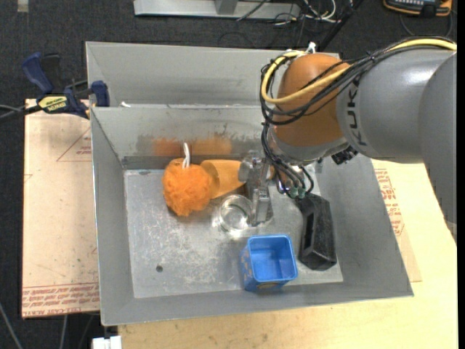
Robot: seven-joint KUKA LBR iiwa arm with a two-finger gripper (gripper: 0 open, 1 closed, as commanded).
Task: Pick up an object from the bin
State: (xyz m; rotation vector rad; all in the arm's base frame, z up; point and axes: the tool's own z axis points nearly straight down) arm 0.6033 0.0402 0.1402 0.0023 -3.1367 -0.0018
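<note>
- Grey metal bin [167, 267]: dull grey, floor flecked with pale scratches and one dark spot; faint orange tint on the back wall.
- Fluffy orange ball [188, 187]: bright orange, with a white loop [186, 153].
- Tan-orange cone-shaped cup [225, 173]: paler, duller orange.
- Clear round cup [234, 215]: colourless, see-through.
- Blue square plastic tub [270, 262]: solid blue.
- Black oblong block [317, 233]: plain black.
- Gripper [259, 195]: silver-grey metal.
- Wrist cover [312, 104]: orange; cables [272, 71] yellow and black.
- Arm [407, 100]: light grey, dark lettering.
</note>
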